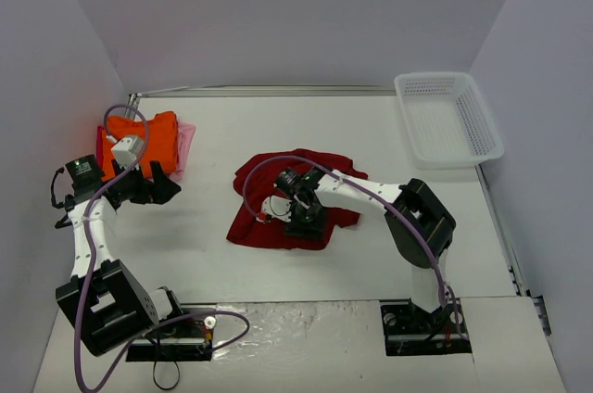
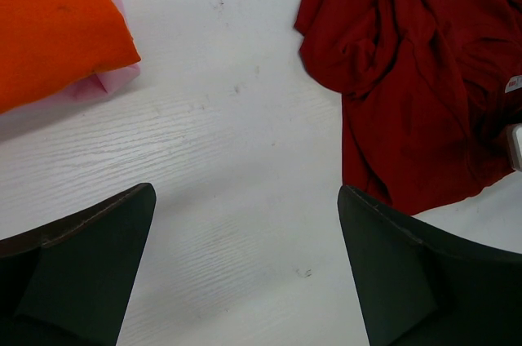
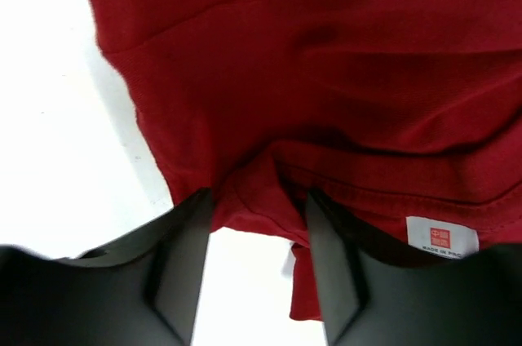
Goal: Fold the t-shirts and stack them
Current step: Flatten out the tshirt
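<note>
Top external view: you have the red shirt point(image 1: 289, 200) crumpled at table point(image 1: 371, 124) centre, not folded. Right gripper point(image 1: 295, 214) sits on its near half. In the right wrist view the fingers point(image 3: 183, 268) pinch a bunched hem of the red shirt point(image 3: 326, 77), with a white label point(image 3: 440, 237) just beside the right-hand finger.

Orange shirt point(image 1: 153, 141) lies folded at 10 o'clock from the red one, on top of the pink shirt point(image 1: 186, 145), which shows only along its edge.

Left gripper point(image 1: 163, 187) is at 6 o'clock from that stack. In the left wrist view its fingers point(image 2: 90, 256) are spread wide over bare table and hold nothing.

Basket point(image 1: 448, 119) sits at 2 o'clock, well apart from the shirts.
</note>
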